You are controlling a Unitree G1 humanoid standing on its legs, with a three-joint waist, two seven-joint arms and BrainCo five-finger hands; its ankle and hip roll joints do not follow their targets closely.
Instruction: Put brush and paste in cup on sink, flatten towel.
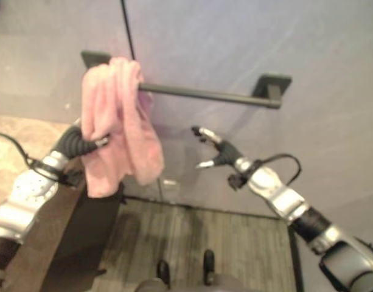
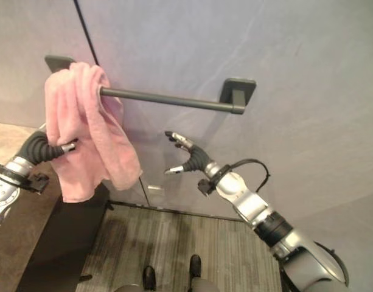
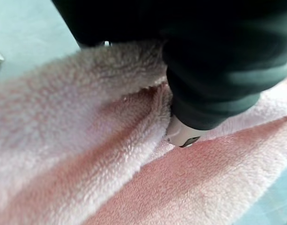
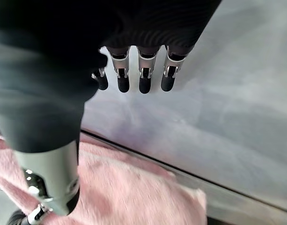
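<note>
Pink towel (image 2: 86, 131) bunched and draped over the left end of a dark towel bar (image 2: 168, 98), hanging in uneven folds rather than spread flat. Bar fixed level on a pale grey wall (image 2: 283, 55), held by one dark bracket (image 2: 238, 91) at its right end and another partly hidden behind the towel at the left. Most of the bar bare to the right of the cloth.

Left hand (image 1: 83, 143) reaching up from the lower left, dark ribbed cover pressed against the towel's left side, fingers buried in the folds. Cannot tell whether those fingers are curled or straight. Close up from the left wrist, fluffy pink pile all around the cover, with one silver part of the hand poking into a crease.

Right hand (image 2: 186, 155) raised near the wall below the middle of the bar, to the right of the towel and clear of it. Fingers spread and fairly straight, thumb held apart, nothing between them. From the right wrist, dark fingertips (image 4: 144, 84) in a row pointing at the bare wall, pink cloth visible beyond the thumb.

Below, a dark cabinet (image 2: 58, 243) under the towel and grey wood-look floor (image 2: 174, 243).
</note>
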